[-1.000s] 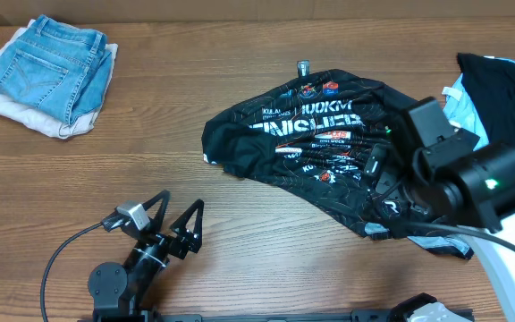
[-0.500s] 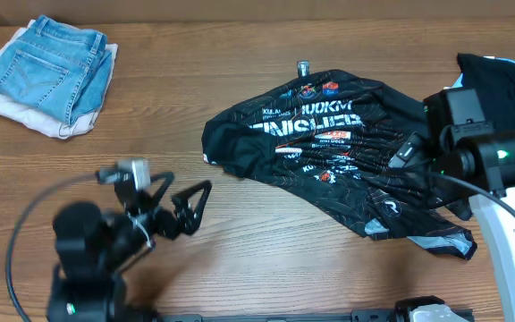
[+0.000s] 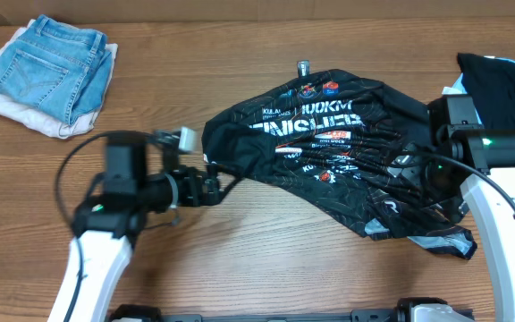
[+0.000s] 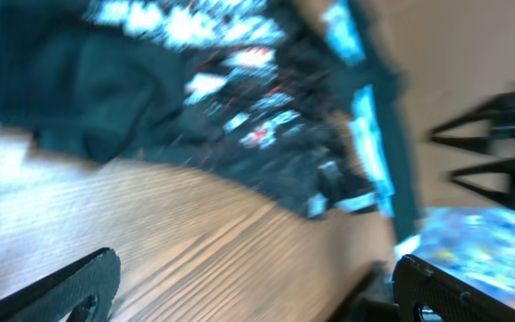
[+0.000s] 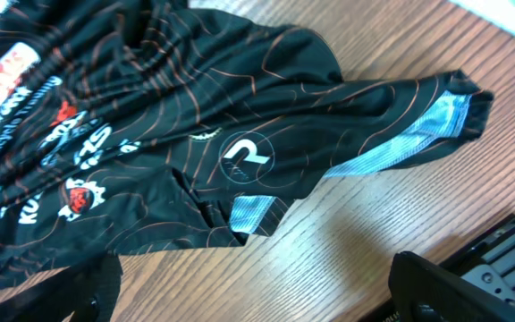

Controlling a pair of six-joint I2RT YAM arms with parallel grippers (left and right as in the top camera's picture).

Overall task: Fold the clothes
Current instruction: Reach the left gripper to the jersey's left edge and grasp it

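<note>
The black jersey with orange contour lines, white lettering and sponsor logos lies crumpled and spread on the table's middle right. My left gripper is open and empty just left of the jersey's left edge. In the left wrist view its fingers are wide apart over bare wood, with the jersey blurred ahead. My right gripper hovers over the jersey's right part. In the right wrist view it is open and empty, with the jersey and its light-blue sleeve trim ahead.
Folded blue jeans lie on a white cloth at the back left. A plain black garment on a light-blue one lies at the back right. A small metal fitting stands behind the jersey. The table's front edge is close behind both arms.
My left arm has swung from the front left up and right to the jersey's left edge. My right arm has come down and slightly right over the jersey's right part.
</note>
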